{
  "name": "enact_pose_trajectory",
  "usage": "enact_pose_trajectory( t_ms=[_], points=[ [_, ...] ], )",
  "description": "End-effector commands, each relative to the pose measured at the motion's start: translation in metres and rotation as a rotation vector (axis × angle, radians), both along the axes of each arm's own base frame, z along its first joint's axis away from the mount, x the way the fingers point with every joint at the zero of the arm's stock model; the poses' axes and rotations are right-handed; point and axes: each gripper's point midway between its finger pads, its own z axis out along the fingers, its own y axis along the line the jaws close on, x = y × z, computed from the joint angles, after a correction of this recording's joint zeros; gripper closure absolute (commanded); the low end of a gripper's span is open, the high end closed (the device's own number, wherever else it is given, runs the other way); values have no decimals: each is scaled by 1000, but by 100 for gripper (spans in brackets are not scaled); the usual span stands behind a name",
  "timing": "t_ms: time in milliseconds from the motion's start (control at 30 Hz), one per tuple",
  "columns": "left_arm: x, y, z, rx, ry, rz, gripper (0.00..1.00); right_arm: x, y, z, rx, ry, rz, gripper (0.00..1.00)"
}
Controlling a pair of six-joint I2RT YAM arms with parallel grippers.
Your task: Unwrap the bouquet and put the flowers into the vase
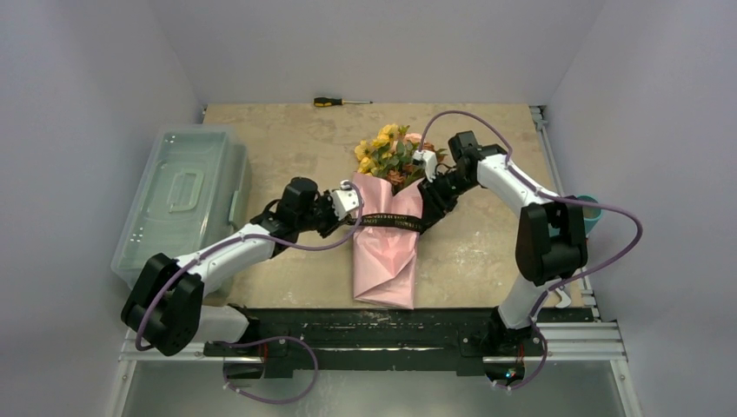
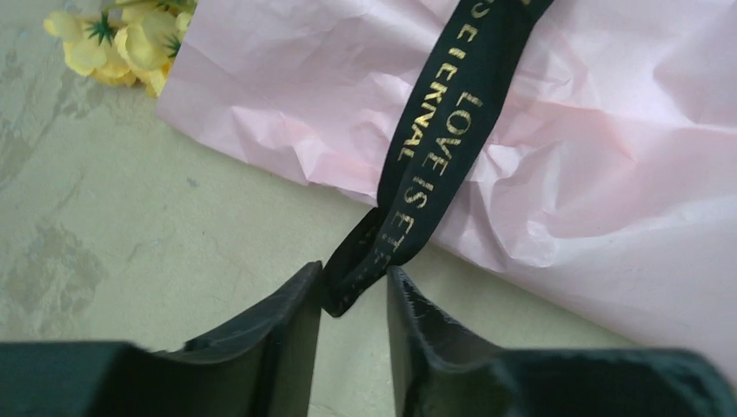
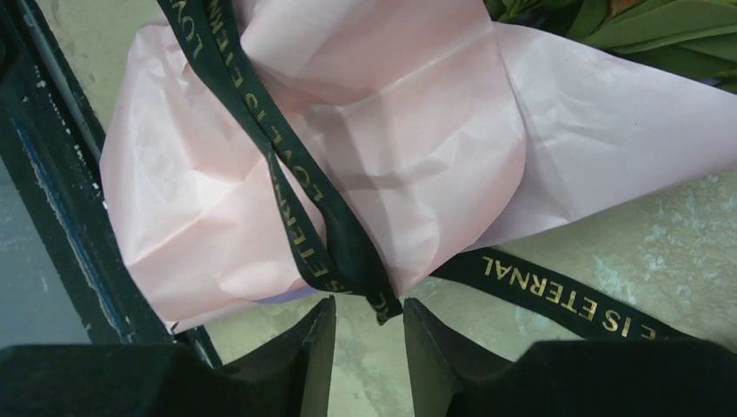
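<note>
Well, your left gripper (image 2: 355, 280) had its jaws parted, with the ribbon (image 2: 434, 148) end lying loose in the gap, not pinched. Your right gripper (image 3: 369, 306) stood parted the same way, a fold of ribbon just at its gap. Each sat against one side of the bouquet (image 1: 387, 234), which lay at the centre of the top view. The ribbon band crossed the pink paper (image 3: 417, 130) from side to side, so I judged the unwrapping barely begun. The flowers (image 1: 388, 152) were in the wrap, heads toward the top of the frame. The vase (image 1: 592, 217) stood at the right edge, half hidden behind your right arm. You had ribbon, paper and transfer left to do.
</note>
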Motion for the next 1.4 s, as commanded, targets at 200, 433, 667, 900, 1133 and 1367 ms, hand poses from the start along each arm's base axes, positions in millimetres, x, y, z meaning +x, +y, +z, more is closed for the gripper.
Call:
enact_pose_trajectory(
  t_ms=[200, 433, 667, 900, 1133, 1367],
  points=[
    [-17, -66, 53, -35, -268, -311, 60, 16, 30, 59, 152, -94, 27, 57],
    [-26, -102, 50, -47, -296, -411, 60, 16, 63, 51, 165, -75, 88, 56],
    [-28, -109, 39, -27, -289, -448, 60, 17, 88, 40, 162, -62, 126, 57],
    [-36, -111, 30, 2, -291, -478, 60, 20, 97, 33, 180, -27, 134, 67],
    [-31, -114, 21, 27, -298, -470, 60, 13, 95, 36, 188, -29, 168, 100],
    [-28, -122, 21, 24, -315, -475, 61, 8, 95, 42, 203, -44, 180, 100]
  ],
)
